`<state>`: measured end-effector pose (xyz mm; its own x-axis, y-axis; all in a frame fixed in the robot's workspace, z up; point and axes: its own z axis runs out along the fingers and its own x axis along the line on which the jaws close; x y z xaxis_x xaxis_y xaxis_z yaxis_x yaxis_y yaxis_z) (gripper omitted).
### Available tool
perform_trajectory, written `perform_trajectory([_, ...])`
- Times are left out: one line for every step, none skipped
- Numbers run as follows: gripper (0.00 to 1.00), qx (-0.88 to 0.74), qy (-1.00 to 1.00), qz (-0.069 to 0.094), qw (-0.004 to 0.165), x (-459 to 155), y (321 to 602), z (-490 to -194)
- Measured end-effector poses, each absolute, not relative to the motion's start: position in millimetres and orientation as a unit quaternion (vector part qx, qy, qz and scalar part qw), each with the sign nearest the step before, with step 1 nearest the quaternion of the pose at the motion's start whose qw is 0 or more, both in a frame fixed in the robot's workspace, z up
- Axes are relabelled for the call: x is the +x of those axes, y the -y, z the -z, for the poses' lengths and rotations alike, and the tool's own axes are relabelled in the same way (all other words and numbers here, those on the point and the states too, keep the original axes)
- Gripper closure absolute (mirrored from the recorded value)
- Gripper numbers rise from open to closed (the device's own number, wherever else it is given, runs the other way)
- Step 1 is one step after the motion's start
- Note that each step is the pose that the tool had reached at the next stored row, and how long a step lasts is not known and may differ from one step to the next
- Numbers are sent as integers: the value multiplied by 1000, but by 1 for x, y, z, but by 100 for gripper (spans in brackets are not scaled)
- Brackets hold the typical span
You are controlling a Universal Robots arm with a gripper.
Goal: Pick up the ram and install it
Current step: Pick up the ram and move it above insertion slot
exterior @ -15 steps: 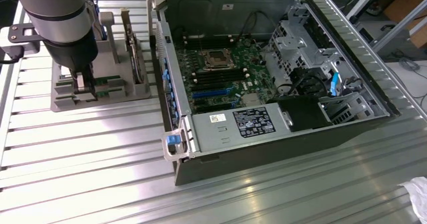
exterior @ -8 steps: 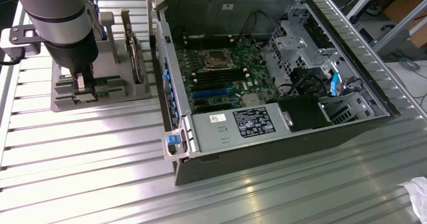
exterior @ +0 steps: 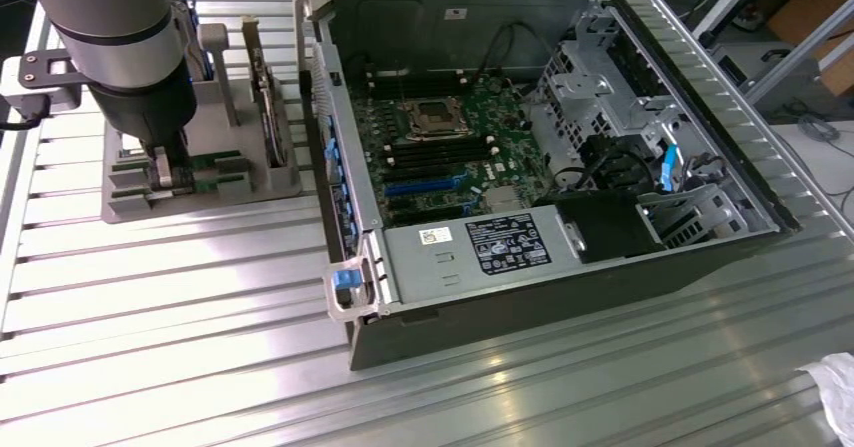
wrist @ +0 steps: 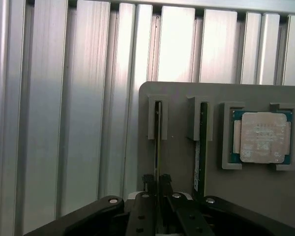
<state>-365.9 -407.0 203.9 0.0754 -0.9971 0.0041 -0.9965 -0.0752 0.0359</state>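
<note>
In the wrist view a ram (wrist: pixel 157 132) stands on edge in a slot of the grey holder (wrist: pixel 177 98). My gripper (wrist: pixel 157 181) is closing on its near end, one black finger beside each face. A second stick of the same kind (wrist: pixel 202 142) stands in the neighbouring slot. In the exterior view my gripper (exterior: pixel 168 172) reaches straight down into the holder (exterior: pixel 134 207) at the exterior view's left. A bit of green board (exterior: pixel 203 174) shows beside the fingers. The open computer case (exterior: pixel 360 347) lies to the exterior view's right, with dark memory slots (exterior: pixel 434 152) on its motherboard.
A square silver CPU chip (wrist: pixel 263 136) sits in its own pocket of the holder. A boxy drive (exterior: pixel 274 117) stands upright at the holder's back. Inside the case are the CPU socket (exterior: pixel 431 117), a power supply (exterior: pixel 474 252) and cables. The ribbed aluminium table (exterior: pixel 160 347) surrounds everything.
</note>
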Motion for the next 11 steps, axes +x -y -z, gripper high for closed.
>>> perform_trajectory([87,733,680,11,15,-366,407,-204])
perform_trajectory([87,733,680,11,15,-366,407,-204])
perform_trajectory([87,733,680,11,15,-366,407,-204])
perform_trajectory([87,733,680,11,15,-366,407,-204])
perform_trajectory([87,733,680,11,14,-366,407,-204])
perform_trajectory([87,733,680,11,15,-366,407,-204])
perform_trajectory([87,733,680,11,14,-366,407,-204])
perform_trajectory([87,733,680,11,14,-366,407,-204])
perform_trajectory([87,733,680,11,14,-366,407,-204])
perform_trajectory([87,733,680,11,14,-366,407,-204])
perform_trajectory([87,733,680,11,14,-366,407,-204])
